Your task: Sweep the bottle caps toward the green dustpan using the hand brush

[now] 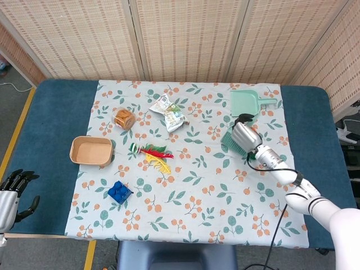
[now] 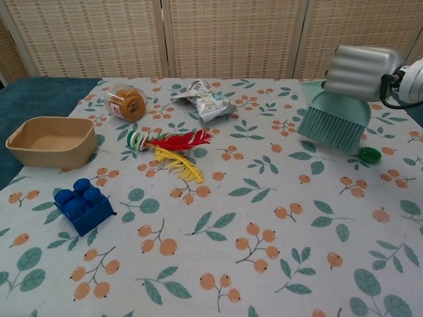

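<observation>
The green dustpan (image 1: 246, 103) lies at the far right of the flowered cloth, its handle pointing right. My right hand (image 1: 243, 135) (image 2: 362, 64) grips the green hand brush (image 2: 332, 122) (image 1: 228, 142) just in front of the dustpan, with the brush tilted and its bristles low over the cloth. One green bottle cap (image 2: 369, 155) lies on the cloth right of the bristles, apart from them. In the head view the hand hides this cap. My left hand (image 1: 14, 194) hangs off the table's front left corner, holding nothing, fingers apart.
A tan tray (image 2: 49, 140), a blue block (image 2: 82, 205), red and yellow feathers (image 2: 175, 150), a cookie jar (image 2: 127, 102) and a crumpled wrapper (image 2: 208, 99) lie on the left and middle of the cloth. Blue table edge (image 1: 315, 129) borders the right.
</observation>
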Robot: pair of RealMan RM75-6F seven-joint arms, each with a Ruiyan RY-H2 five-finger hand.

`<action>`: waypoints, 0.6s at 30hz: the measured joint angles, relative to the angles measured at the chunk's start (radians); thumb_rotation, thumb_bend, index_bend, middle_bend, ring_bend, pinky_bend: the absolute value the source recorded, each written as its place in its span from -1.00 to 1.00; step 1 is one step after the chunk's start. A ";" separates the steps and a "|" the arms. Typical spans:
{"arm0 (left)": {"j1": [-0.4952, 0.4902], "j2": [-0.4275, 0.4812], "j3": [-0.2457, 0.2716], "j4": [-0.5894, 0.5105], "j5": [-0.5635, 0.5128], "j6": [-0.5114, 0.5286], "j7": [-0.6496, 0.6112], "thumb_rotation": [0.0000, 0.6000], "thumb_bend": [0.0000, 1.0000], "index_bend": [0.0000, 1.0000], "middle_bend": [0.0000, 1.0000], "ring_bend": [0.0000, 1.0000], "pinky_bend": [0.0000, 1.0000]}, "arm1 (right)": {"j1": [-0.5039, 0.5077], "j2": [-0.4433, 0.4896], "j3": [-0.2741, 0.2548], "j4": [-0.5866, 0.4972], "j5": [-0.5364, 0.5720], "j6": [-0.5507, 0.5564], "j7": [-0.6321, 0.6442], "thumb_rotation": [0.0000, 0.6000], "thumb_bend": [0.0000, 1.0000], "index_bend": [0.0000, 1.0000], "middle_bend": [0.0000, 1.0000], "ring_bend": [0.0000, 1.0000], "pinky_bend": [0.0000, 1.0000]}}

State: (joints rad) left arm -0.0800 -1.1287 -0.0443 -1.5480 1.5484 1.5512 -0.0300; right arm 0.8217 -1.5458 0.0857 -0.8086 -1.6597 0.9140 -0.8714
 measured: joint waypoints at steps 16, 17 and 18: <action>0.000 0.001 -0.002 -0.001 -0.006 -0.003 -0.003 1.00 -0.25 -0.46 -0.58 -0.75 -0.29 | -0.051 0.179 -0.083 -0.336 -0.023 0.048 0.070 1.00 1.00 0.49 0.34 0.08 0.03; 0.000 0.001 -0.002 -0.001 -0.007 -0.005 -0.001 1.00 -0.25 -0.46 -0.58 -0.75 -0.29 | -0.056 0.189 -0.087 -0.340 -0.024 0.049 0.067 1.00 1.00 0.49 0.34 0.08 0.03; 0.000 0.001 -0.002 -0.002 -0.007 -0.005 0.000 1.00 -0.25 -0.46 -0.58 -0.75 -0.29 | -0.061 0.197 -0.091 -0.343 -0.023 0.050 0.064 1.00 1.00 0.49 0.34 0.08 0.03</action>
State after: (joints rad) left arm -0.0800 -1.1275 -0.0459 -1.5497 1.5414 1.5461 -0.0301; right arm 0.7610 -1.3487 -0.0053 -1.1516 -1.6830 0.9636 -0.8075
